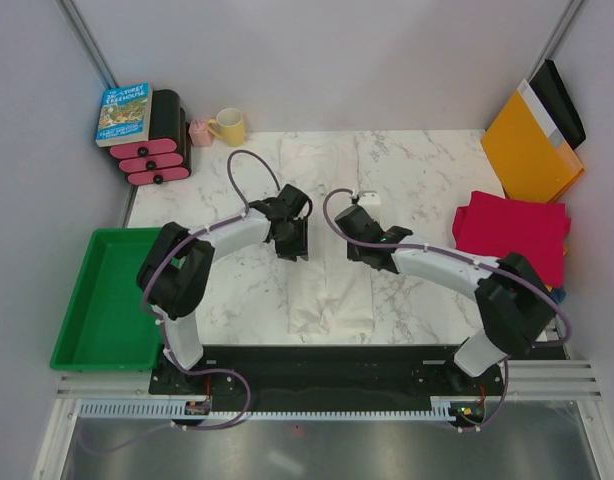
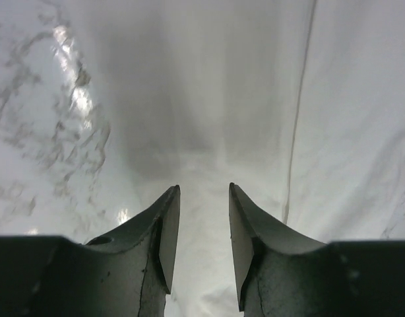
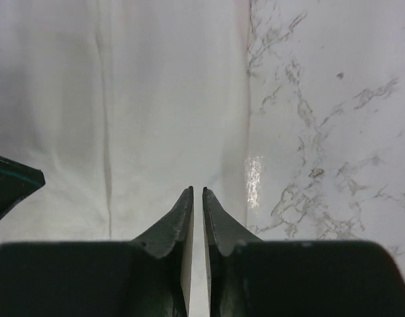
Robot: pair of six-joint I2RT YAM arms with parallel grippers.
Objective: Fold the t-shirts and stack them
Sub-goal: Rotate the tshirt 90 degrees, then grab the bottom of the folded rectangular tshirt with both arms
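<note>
White shirt [image 1: 332, 300] lies on the table [image 1: 237, 290].
Your left gripper [image 2: 204, 186] is half open over it; your right gripper [image 3: 197, 189] is almost closed, grip unclear.

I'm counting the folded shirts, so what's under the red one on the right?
Under the crimson shirt, only a sliver of orange and dark blue cloth peeks out at its near right corner. The rest is covered, so how many pieces lie there cannot be told.

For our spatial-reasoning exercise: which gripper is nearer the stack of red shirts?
Right. The right gripper is over the white shirt, left of the red shirts; the left gripper sits farther left.
</note>
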